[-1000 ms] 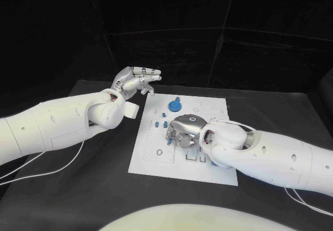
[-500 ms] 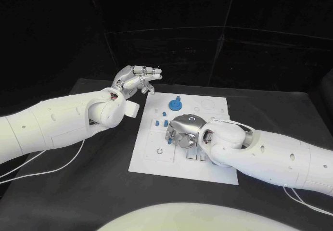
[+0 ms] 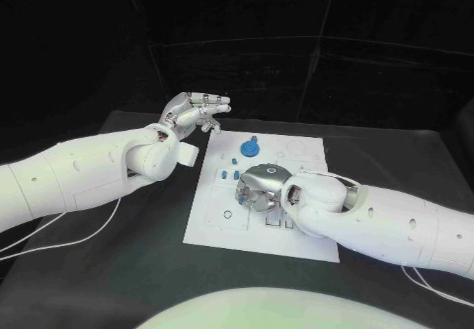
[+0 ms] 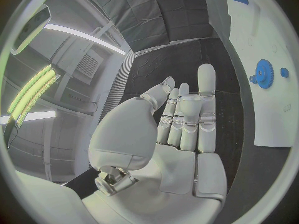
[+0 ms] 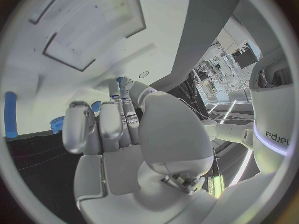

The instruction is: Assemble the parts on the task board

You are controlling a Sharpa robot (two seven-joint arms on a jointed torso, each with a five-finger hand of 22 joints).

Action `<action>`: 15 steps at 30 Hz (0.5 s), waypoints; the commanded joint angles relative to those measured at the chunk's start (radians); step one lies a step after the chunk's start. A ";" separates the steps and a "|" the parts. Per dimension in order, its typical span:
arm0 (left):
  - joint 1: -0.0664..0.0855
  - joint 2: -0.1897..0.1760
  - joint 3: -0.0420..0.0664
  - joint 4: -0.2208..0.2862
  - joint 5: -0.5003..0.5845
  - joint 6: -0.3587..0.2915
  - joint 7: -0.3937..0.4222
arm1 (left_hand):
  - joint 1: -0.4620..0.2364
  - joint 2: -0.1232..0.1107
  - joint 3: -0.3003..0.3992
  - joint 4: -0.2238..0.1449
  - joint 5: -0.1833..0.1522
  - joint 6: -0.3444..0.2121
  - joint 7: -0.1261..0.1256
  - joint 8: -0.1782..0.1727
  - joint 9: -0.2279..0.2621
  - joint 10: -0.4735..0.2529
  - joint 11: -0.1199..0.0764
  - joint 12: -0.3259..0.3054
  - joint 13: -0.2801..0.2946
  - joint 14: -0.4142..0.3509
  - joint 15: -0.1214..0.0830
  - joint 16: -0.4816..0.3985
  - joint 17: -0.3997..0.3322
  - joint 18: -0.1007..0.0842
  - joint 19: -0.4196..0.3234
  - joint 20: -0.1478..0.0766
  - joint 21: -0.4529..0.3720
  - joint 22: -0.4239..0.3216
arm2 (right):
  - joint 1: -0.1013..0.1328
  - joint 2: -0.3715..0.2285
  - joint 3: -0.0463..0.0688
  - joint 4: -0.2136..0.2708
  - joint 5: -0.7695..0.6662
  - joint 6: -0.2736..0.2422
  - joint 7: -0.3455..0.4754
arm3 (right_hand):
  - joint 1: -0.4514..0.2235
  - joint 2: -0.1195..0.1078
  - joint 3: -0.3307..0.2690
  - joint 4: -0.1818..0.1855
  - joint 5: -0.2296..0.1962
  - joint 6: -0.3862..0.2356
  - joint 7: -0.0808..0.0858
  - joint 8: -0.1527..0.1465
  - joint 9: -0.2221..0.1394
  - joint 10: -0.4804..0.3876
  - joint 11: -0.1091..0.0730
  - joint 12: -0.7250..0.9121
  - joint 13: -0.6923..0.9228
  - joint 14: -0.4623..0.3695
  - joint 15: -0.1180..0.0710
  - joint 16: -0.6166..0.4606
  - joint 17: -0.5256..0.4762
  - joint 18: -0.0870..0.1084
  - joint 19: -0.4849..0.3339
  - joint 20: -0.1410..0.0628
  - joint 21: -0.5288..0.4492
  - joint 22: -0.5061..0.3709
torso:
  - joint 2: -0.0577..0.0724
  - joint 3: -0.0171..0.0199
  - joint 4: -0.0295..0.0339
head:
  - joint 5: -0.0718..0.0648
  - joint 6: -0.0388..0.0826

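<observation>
Nearest the robot, the right hand (image 3: pixel 259 188) lies low over the middle of the task board (image 3: pixel 222 229), its polished silver back turned up and its fingers curled down toward the white plate; the wrist view shows those fingers (image 5: pixel 99 127) bunched close together against the board's surface, with a small blue part (image 5: pixel 118 80) just past their tips, but whether they pinch it cannot be told. The board is a flat, matte white rectangle with shallow recesses, slots and round outlines cut into it, lying on the black table (image 3: pixel 118 260). Just beyond the right hand, a row of small blue pegs (image 3: pixel 231 175) stands on the board, and farther on sits a round blue gear (image 3: pixel 249 149) with a toothed rim and a raised knob at its centre; from the left wrist the same gear (image 4: pixel 264 73) shows beside a smaller blue stud (image 4: pixel 284 72). A slim blue rod (image 5: pixel 10 120) lies on the board, well apart from the fingers. Farthest back, the left hand (image 3: pixel 196 111) hangs above the table off the board's far left corner, holding nothing, its smooth jointed fingers (image 4: pixel 187 114) gently bent and side by side.
</observation>
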 commanded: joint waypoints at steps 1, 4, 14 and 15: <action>0.002 0.001 0.001 0.001 0.004 0.011 0.004 | 0.010 -0.001 0.003 -0.001 -0.002 0.000 0.004 0.005 -0.001 -0.004 0.001 0.005 0.002 -0.008 -0.002 -0.005 -0.001 0.014 -0.006 -0.002 -0.006 -0.001 | 0.000 0.002 -0.002 -0.003 -0.011 0.014 -0.007 | -0.020 -0.010 -0.003 0.010 0.009 -0.026 0.008 -0.004 -0.005 -0.027 0.006 -0.016 -0.002 0.018 0.015 -0.004 -0.007 -0.002 -0.008 0.008 -0.011 -0.012 | 0.000 -0.0003 0.0004 | -0.001 0.000; 0.002 0.000 0.001 0.002 0.004 0.011 0.003 | 0.010 -0.001 0.003 -0.001 -0.002 0.000 0.004 0.005 -0.001 -0.004 0.001 0.005 0.002 -0.008 -0.002 -0.005 -0.001 0.014 -0.006 -0.002 -0.006 -0.001 | 0.000 0.002 -0.003 -0.005 -0.011 0.007 -0.009 | -0.034 -0.023 -0.012 0.015 0.014 -0.053 0.017 -0.004 -0.006 -0.049 0.016 -0.027 -0.002 0.016 0.023 -0.006 -0.013 0.001 -0.017 0.016 -0.019 -0.023 | 0.000 -0.0006 0.0007 | 0.000 0.000; 0.002 0.000 0.001 0.002 0.004 0.015 -0.001 | 0.010 -0.002 0.003 -0.001 -0.002 0.000 0.005 0.005 -0.001 -0.005 0.001 0.005 0.002 -0.009 -0.001 -0.006 -0.003 0.014 -0.006 -0.002 -0.007 -0.002 | -0.002 -0.019 -0.003 0.020 -0.007 -0.086 -0.010 | -0.039 -0.036 -0.027 0.017 0.020 -0.105 0.026 -0.002 -0.004 -0.096 0.029 -0.039 -0.001 0.010 0.033 -0.013 -0.033 0.009 -0.043 0.028 -0.041 -0.056 | 0.000 0.0007 0.0001 | 0.000 0.001; 0.002 -0.001 0.001 0.002 0.004 0.015 -0.001 | 0.010 -0.002 0.003 -0.001 -0.002 0.000 0.005 0.005 -0.001 -0.005 0.001 0.005 0.002 -0.009 -0.001 -0.006 -0.003 0.014 -0.006 -0.002 -0.007 -0.002 | -0.002 -0.027 -0.003 0.029 -0.004 -0.101 -0.008 | -0.038 -0.035 -0.027 0.017 0.024 -0.103 0.026 -0.001 -0.004 -0.097 0.029 -0.038 -0.001 0.009 0.034 -0.013 -0.033 0.009 -0.043 0.028 -0.042 -0.057 | 0.000 0.0010 0.0000 | 0.000 0.001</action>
